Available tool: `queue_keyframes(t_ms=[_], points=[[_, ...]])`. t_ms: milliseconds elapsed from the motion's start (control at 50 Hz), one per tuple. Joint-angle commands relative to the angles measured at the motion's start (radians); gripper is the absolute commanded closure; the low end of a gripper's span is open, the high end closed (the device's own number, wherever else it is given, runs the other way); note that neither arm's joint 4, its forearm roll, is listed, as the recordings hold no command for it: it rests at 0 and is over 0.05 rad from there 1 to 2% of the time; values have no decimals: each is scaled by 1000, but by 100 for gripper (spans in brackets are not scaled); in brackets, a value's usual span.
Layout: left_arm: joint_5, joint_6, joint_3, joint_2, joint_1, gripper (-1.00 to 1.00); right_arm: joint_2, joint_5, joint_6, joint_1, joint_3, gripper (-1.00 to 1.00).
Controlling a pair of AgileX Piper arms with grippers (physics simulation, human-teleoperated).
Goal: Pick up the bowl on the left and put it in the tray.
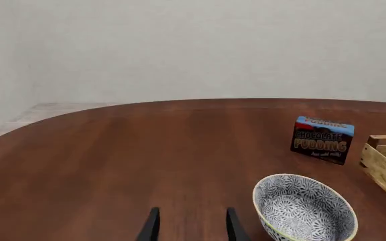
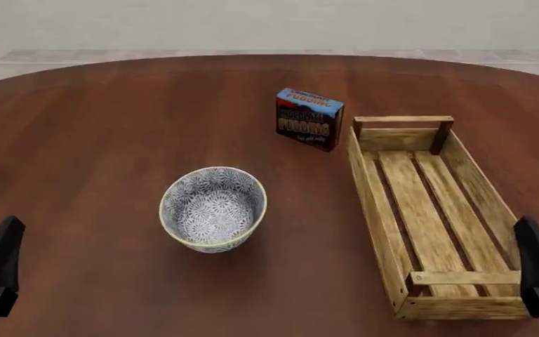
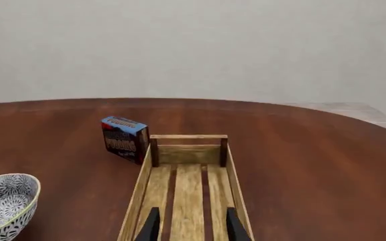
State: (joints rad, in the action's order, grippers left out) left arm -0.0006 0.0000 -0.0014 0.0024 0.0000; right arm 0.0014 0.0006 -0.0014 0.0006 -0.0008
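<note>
On glossy wood table (image 2: 110, 126): round patterned ceramic bowl (image 2: 213, 208), slatted wooden tray (image 2: 428, 214); both claws spread, empty.

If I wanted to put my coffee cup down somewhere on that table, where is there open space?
The widest bare wood lies left of the bowl, out to the table edge, and across the far side behind the pudding box. The strip between bowl and tray is open but narrower. The tightest spot is where the box nearly meets the tray's far corner. The tray's slats hold nothing.

Patterned bowl (image 2: 213, 208) upright on table; empty wooden tray (image 2: 431, 214) well right.
</note>
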Motion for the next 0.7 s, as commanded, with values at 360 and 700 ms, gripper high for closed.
queue_keyframes(t_ms=[360, 700], points=[[-1, 0, -3, 5, 0, -100, -1, 15, 14, 24, 0, -100], [-1, 0, -3, 5, 0, -100, -1, 192, -76, 158, -246, -100]])
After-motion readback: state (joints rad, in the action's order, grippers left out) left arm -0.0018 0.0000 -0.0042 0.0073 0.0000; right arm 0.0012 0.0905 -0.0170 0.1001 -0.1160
